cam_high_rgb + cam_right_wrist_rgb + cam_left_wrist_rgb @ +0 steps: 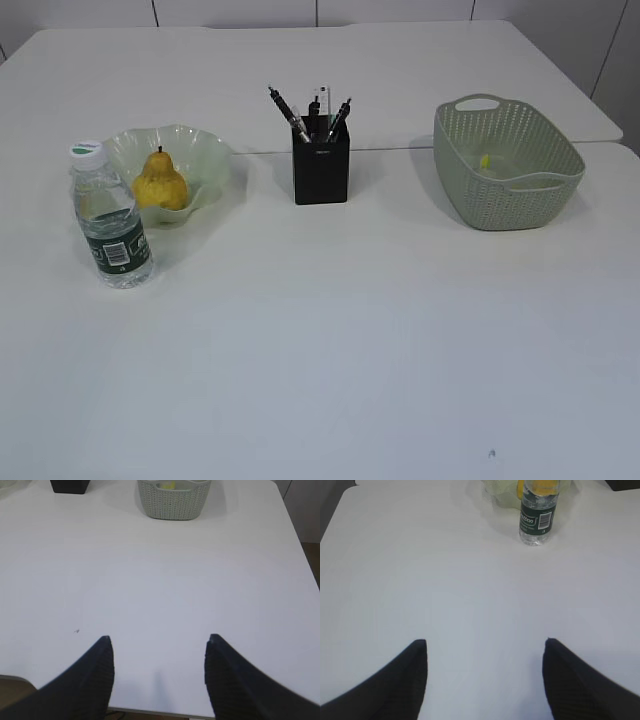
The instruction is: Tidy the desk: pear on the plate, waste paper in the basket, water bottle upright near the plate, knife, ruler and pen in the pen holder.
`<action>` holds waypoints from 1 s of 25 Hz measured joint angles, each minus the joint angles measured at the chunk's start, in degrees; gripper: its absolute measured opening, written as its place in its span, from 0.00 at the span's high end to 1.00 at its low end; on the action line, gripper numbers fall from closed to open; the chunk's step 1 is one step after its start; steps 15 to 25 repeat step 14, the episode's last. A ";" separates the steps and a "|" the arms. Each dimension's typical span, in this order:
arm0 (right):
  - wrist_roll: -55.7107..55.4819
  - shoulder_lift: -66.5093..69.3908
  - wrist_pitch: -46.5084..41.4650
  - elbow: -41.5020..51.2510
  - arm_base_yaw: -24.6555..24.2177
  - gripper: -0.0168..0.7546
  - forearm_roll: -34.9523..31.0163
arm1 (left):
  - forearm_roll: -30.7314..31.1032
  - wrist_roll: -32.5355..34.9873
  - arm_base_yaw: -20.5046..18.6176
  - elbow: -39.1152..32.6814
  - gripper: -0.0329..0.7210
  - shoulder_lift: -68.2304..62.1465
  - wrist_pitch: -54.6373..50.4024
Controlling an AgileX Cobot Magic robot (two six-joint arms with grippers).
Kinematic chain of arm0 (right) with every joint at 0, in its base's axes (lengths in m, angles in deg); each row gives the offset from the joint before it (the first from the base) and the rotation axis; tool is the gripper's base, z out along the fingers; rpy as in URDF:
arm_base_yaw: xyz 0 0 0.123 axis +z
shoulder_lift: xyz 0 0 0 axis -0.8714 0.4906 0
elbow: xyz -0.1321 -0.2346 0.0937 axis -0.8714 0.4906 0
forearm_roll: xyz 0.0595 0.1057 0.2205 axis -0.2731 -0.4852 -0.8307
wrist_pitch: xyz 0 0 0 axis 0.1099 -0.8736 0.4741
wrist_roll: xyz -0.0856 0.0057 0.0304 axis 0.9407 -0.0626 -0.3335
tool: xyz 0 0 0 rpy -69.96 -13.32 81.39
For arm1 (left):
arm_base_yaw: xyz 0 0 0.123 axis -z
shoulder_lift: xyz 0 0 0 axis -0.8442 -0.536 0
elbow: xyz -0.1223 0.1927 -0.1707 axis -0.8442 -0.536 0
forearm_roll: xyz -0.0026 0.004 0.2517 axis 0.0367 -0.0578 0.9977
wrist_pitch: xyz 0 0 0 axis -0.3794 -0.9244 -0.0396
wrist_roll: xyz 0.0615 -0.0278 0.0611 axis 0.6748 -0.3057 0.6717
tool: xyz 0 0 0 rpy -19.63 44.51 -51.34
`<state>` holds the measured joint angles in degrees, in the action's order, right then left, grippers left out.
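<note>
You are looking at a white tabletop [330,340] from a slanted front view, with neither arm visible there. At the left rear sits a pale green plate [205,160] with a wavy rim, and a yellow pear [160,183] rests upright inside it. Just in front of the plate, on its left side, a clear water bottle [110,218] stands upright, with a white cap and a dark green label. In the middle of the tabletop stands a black square pen holder [321,172]. Several dark pens [288,110] and other slim items lean out of its top; you cannot tell the knife or ruler apart at this size. To the right, well apart from the holder, is a grey-green woven basket [505,170] with handle cut-outs. A small yellowish scrap of waste paper [485,161] lies inside on its floor.

In the left wrist view, your left end effector [485,642] hovers over bare tabletop with its two dark fingers [400,680] spread wide and nothing between them. The bottle and part of the plate show at the top of that view, well ahead of the fingers.

In the right wrist view, your right end effector [157,639] is likewise spread wide and holds nothing, hanging above the near edge of the tabletop. The basket and a corner of the pen holder sit far ahead at the top of that view.
</note>
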<state>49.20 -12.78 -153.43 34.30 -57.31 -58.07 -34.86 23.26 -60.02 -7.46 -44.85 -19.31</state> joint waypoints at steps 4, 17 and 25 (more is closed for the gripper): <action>0.00 0.00 0.00 0.00 0.00 0.38 0.00 | 0.00 0.00 0.00 0.00 0.28 0.00 0.00; 0.00 0.00 0.00 0.00 0.00 0.38 0.00 | 0.00 0.00 0.00 0.00 0.28 0.00 0.00; 0.00 0.00 0.00 0.00 0.00 0.38 0.00 | 0.00 0.00 0.00 0.00 0.28 0.00 0.00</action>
